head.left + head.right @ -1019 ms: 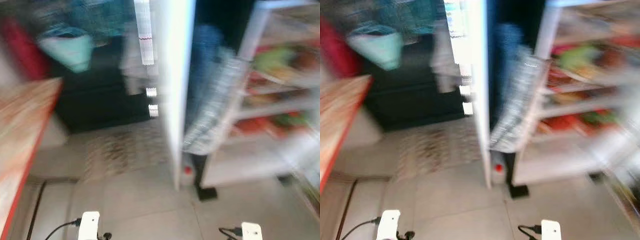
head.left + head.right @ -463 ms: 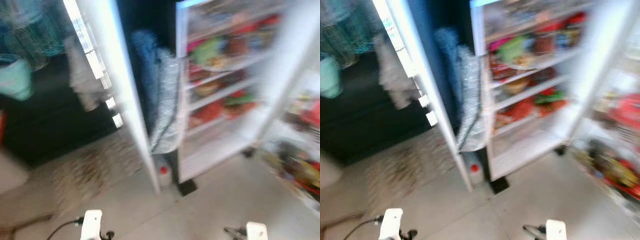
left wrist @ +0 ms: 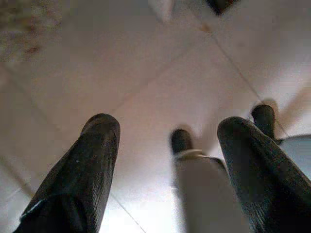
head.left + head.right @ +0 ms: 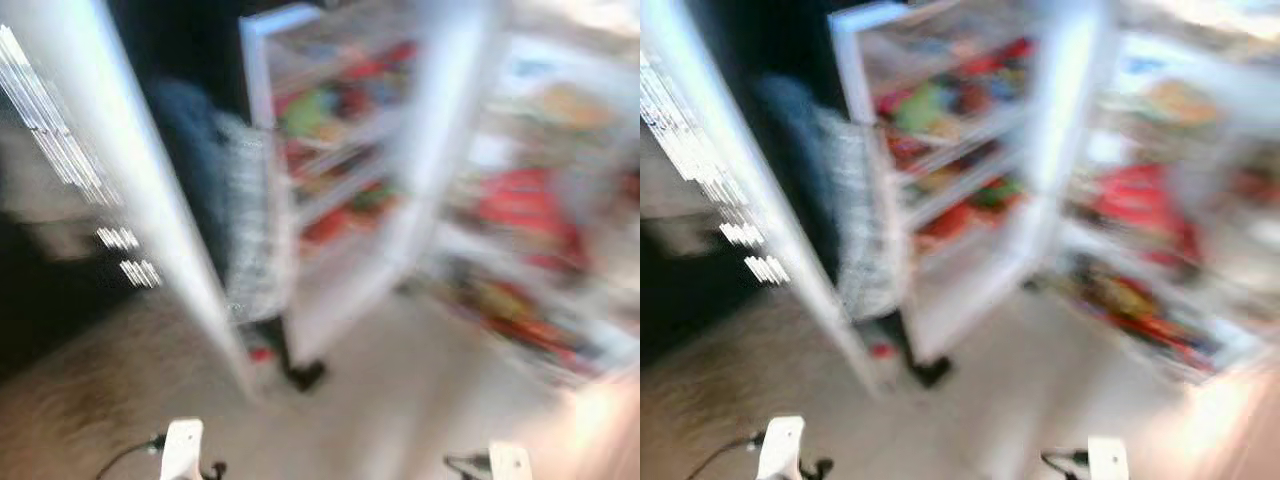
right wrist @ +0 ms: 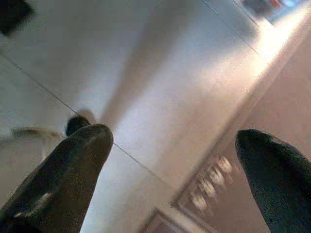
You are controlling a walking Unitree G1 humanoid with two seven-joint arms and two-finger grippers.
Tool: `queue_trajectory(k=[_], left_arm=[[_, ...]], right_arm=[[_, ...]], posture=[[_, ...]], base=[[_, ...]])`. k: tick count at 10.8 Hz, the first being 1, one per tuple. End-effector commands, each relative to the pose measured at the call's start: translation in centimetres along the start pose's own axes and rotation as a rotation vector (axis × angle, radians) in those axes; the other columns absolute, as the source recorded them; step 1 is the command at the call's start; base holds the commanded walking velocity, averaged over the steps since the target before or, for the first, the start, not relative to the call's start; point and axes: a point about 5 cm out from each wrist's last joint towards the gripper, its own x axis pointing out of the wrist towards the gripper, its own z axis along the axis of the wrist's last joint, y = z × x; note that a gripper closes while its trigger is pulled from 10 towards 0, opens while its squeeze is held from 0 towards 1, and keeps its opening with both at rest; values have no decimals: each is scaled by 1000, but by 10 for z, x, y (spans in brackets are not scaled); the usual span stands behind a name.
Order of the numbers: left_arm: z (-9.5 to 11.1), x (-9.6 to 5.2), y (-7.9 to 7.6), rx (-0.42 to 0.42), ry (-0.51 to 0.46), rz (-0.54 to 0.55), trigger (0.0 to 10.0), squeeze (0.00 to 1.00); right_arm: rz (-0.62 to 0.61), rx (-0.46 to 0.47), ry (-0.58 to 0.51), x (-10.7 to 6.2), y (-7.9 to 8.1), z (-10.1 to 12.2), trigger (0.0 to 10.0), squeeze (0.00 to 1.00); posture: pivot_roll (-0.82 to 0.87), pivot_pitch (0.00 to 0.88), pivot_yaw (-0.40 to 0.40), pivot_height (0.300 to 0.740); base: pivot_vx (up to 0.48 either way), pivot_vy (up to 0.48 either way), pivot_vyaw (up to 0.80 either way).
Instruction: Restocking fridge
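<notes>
We have two grippers, and both hang low over the pale tiled floor (image 3: 146, 87). Our left gripper (image 3: 167, 141) has its two black fingers spread apart, with nothing between them. Our right gripper (image 5: 172, 145) has its two fingers spread wide too, and it holds nothing. Past our left gripper's fingers we see a grey leg and two dark feet, but they are blurry.

Farther off stands one fridge (image 4: 330, 180), open in front of us. A white panel stands apart from it on our left. Inside we count about three shelves with red and green things, all too smeared to name. A blue and grey cloth (image 4: 235, 220) hangs beside the fridge. On our right is a rack (image 4: 1160, 260) full of red and yellow things, also too blurry to tell apart.
</notes>
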Motion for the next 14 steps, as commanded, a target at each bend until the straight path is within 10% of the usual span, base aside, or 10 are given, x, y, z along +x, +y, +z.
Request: queue_trajectory(k=[1, 8, 11, 14], left_arm=[[-4, 0, 0, -17, 15, 12, 10000, 0], [-4, -1, 6, 53, 33, -9, 10000, 0], [-4, -1, 8, 76, 32, -15, 10000, 0], [-3, -1, 9, 76, 30, -10, 10000, 0]], right_arm=[[6, -11, 12, 0, -1, -1, 10000, 0], [-21, 57, -8, -1, 5, -3, 10000, 0], [-230, 187, -93, -6, -1, -4, 10000, 0], [-520, 250, -476, -15, -77, 71, 10000, 0]], posture=[[-147, 59, 36, 740], [-204, 42, 98, 740], [-229, 32, 108, 740], [-246, 56, 113, 740]], base=[[0, 0, -788], [0, 0, -225], [0, 0, 0], [0, 0, 0]])
